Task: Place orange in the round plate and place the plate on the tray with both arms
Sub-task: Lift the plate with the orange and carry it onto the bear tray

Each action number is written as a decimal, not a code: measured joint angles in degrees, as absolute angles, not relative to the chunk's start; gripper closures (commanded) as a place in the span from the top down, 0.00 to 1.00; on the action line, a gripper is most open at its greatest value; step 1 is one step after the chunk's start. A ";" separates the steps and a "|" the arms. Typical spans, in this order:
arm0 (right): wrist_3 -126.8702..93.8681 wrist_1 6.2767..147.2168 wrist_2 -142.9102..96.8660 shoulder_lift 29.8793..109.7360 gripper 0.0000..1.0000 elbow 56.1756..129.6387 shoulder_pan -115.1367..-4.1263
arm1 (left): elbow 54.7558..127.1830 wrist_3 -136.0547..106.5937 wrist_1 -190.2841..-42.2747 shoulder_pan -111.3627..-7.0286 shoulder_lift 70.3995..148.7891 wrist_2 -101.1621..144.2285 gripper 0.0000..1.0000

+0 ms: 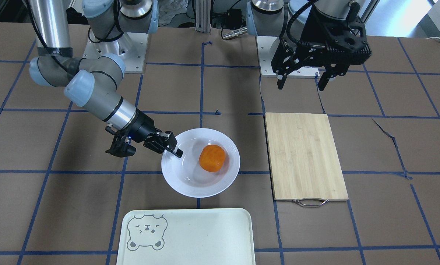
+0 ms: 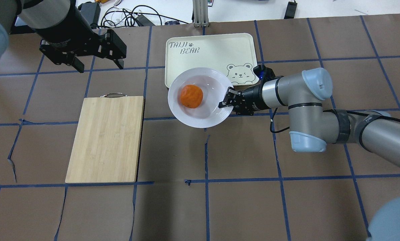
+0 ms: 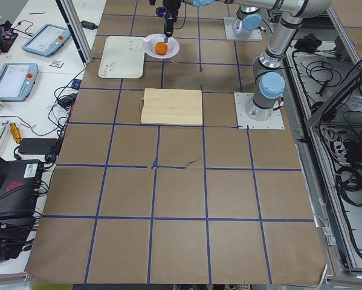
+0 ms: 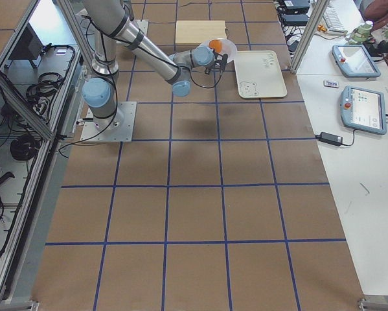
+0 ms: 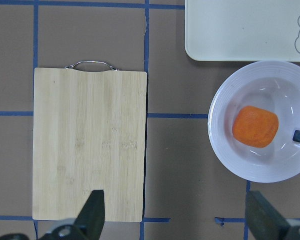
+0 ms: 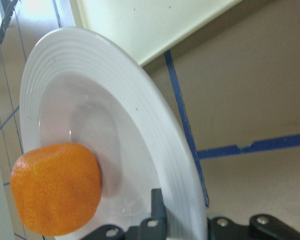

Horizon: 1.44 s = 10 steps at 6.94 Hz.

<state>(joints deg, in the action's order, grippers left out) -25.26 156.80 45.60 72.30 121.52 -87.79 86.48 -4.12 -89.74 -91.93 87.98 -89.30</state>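
Observation:
The orange [image 1: 212, 158] lies in the sunken centre of the white round plate [image 1: 190, 184]. My right gripper [image 1: 175, 149] is shut on the plate's rim on the side nearest its arm, one finger [image 6: 157, 210] inside the dish. The plate [image 2: 200, 120] looks raised a little off the table, and its far edge overlaps the near rim of the cream tray [image 2: 210, 50]. High above the table near its base, my left gripper [image 2: 99, 67] hangs open and holds nothing. In the left wrist view its fingers [image 5: 94, 212] show at the bottom edge, with the orange [image 5: 255, 126] and the plate [image 5: 225, 100] on the right.
A bamboo cutting board [image 2: 106, 139] with a metal handle lies on the left arm's side of the plate. The tray [image 1: 186, 235] sits at the table's far edge from the robot. Blue tape lines cross the brown table cover.

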 measured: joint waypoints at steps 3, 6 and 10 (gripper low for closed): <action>-29.95 150.03 46.28 64.93 0.17 107.32 -86.15 | 86.48 -4.05 -89.74 -91.88 87.98 -89.37 1.00; -31.17 142.28 53.28 50.49 0.16 85.30 -86.18 | 86.49 -4.06 -89.73 -91.85 87.98 -89.37 1.00; -37.18 139.31 54.65 41.98 0.23 75.18 -86.61 | 86.49 -4.06 -89.74 -91.85 87.98 -89.37 1.00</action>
<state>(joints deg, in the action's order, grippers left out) -37.18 139.31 54.65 41.98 75.18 -86.61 86.49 -4.06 -89.74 -91.85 87.98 -89.37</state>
